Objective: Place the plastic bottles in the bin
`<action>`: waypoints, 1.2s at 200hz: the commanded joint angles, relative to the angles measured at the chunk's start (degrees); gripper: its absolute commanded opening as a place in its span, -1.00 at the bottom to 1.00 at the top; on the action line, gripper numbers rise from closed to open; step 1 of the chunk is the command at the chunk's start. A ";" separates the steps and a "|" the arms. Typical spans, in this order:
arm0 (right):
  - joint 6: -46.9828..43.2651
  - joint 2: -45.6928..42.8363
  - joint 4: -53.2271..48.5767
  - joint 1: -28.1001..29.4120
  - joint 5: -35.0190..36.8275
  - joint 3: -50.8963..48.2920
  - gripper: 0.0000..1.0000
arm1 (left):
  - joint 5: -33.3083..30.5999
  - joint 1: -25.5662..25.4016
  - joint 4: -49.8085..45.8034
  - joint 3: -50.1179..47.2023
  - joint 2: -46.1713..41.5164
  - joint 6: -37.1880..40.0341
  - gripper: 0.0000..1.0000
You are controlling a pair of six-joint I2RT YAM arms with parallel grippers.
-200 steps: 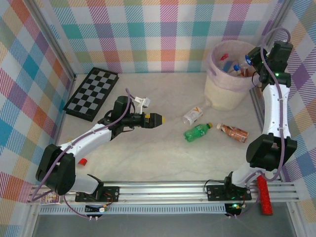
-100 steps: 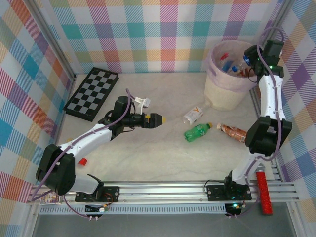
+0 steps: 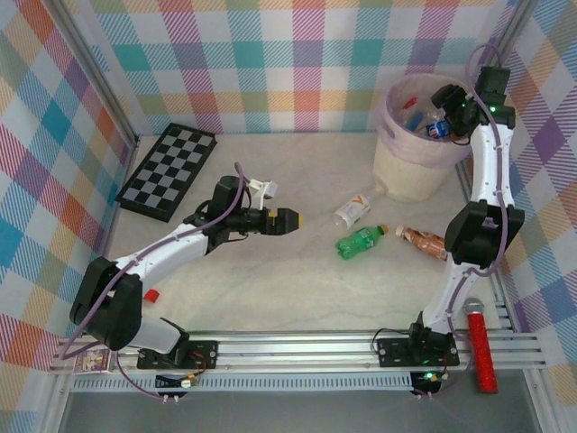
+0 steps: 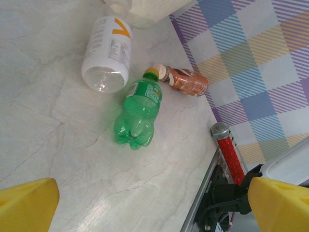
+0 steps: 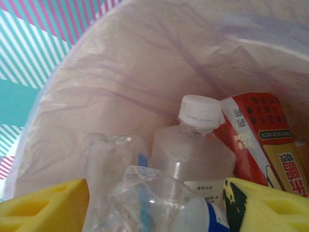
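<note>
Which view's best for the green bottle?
Left wrist: the green bottle lies close and whole, cap and label visible. Top external shows it small, on its side between a white-labelled bottle and a brown bottle. Right wrist faces into the bin.

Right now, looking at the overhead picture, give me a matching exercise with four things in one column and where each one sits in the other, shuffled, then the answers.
Things
1. green bottle
2. checkerboard
3. bin
4. red stick

Places
A. far right corner
B. near right edge
C. centre, lying on its side
D. far left, lying flat

Pairs: 1-C, 2-D, 3-A, 4-B
</note>
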 commanded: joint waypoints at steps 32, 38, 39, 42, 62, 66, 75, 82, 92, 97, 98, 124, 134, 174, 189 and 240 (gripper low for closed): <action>-6.46 -2.19 -6.86 0.45 2.25 6.67 0.62 | -0.61 -0.85 -0.75 1.07 -0.05 1.73 0.99; -6.82 -2.74 -6.80 0.52 2.10 6.34 0.61 | -0.66 -0.84 -0.73 1.00 -0.03 1.82 0.99; -6.92 -2.82 -6.80 0.53 2.08 6.27 0.61 | -0.68 -0.84 -0.72 0.97 -0.07 1.83 0.99; -7.02 -3.02 -6.76 0.54 1.95 6.07 0.61 | -0.65 -0.85 -0.70 0.89 0.03 1.88 0.99; -7.60 -3.22 -6.89 0.63 0.92 4.91 0.53 | -0.23 -0.85 -0.32 1.18 0.72 1.86 0.99; -7.64 -3.03 -6.81 0.63 0.61 4.62 0.51 | -0.10 -0.85 -0.28 1.21 0.95 1.89 0.99; -7.71 -2.41 -6.60 0.68 -0.28 4.19 0.45 | 0.00 -0.94 -0.04 1.30 1.13 1.67 0.99; -7.62 -1.80 -6.57 0.62 -1.17 4.18 0.39 | -0.07 -1.02 0.00 1.30 1.20 1.62 0.99; -7.56 -0.76 -6.52 0.89 -2.03 4.26 0.27 | -0.09 -1.11 -0.06 1.32 0.96 1.57 0.99; -7.57 -0.19 -6.54 1.18 -2.20 4.27 0.21 | -0.18 -1.16 -0.22 1.31 0.80 1.57 1.00; -7.56 -0.06 -6.54 1.21 -2.23 4.27 0.20 | -0.22 -1.18 -0.24 1.30 0.74 1.62 1.00; -8.36 2.66 -7.22 3.17 -1.98 4.09 0.14 | -1.04 -1.19 -0.80 0.68 -0.28 1.86 0.99; -8.50 3.54 -7.60 3.72 -2.09 4.09 0.12 | -1.30 -1.20 -0.95 0.30 -0.71 1.89 0.99; -8.59 3.97 -7.74 4.94 -3.07 3.50 0.11 | -1.18 -1.38 0.08 -0.22 0.28 1.48 0.99; -9.43 3.40 -8.91 5.06 -2.25 4.71 0.16 | -1.06 -1.64 0.61 -0.11 0.64 1.18 0.99; -11.68 1.98 -15.18 4.03 -0.45 16.00 0.56 | -1.83 -1.82 0.16 -0.26 -0.01 1.75 0.99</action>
